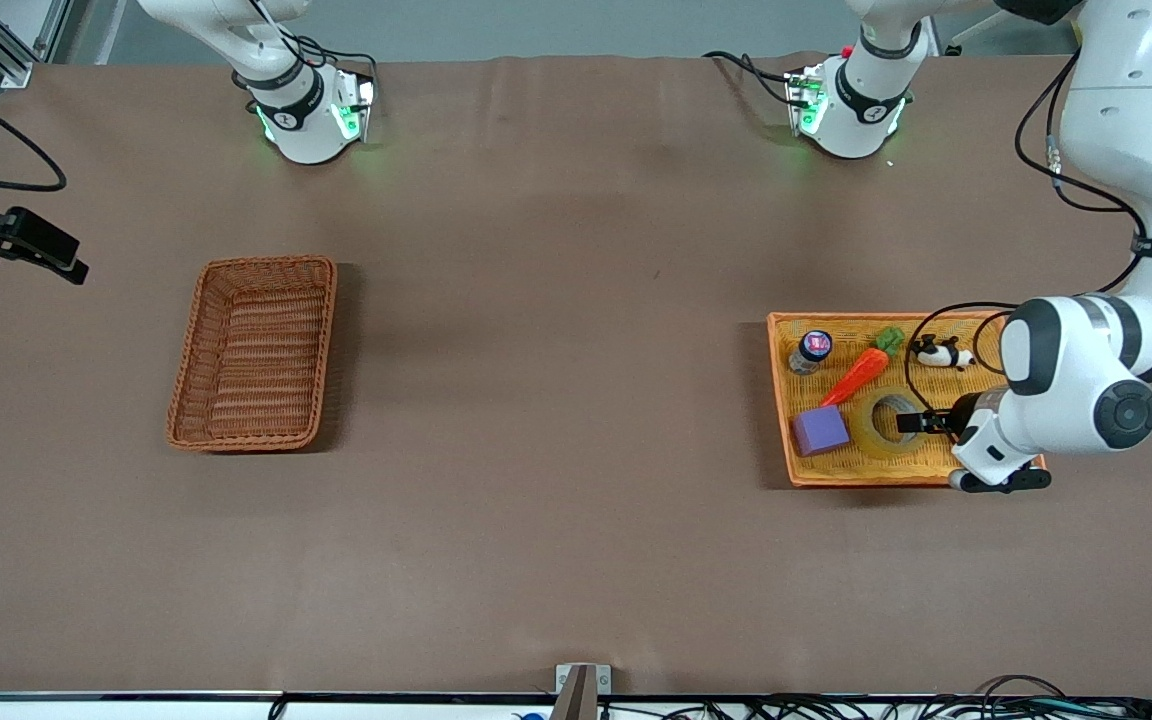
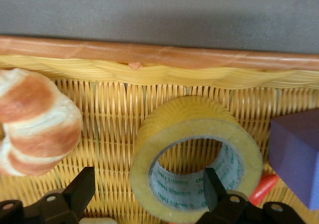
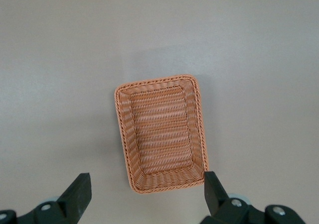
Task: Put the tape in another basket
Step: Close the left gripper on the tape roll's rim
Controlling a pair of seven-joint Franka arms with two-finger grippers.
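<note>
Tape (image 2: 195, 157) flat, hole seemingly upward

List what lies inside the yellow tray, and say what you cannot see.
Inside the yellow tray: tape, purple block, toy carrot, small bottle, panda toy and a croissant. The open left gripper straddles the tape's wall. The arm hides one tray corner.

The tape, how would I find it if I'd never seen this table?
Look at the light yellow-orange wicker tray at the left arm's end of the table. Along its edge nearer the front camera, the tape lies flat beside a purple block, with the left tool open around one side. It is the only ring there, yellowish with a hole through it.
</note>
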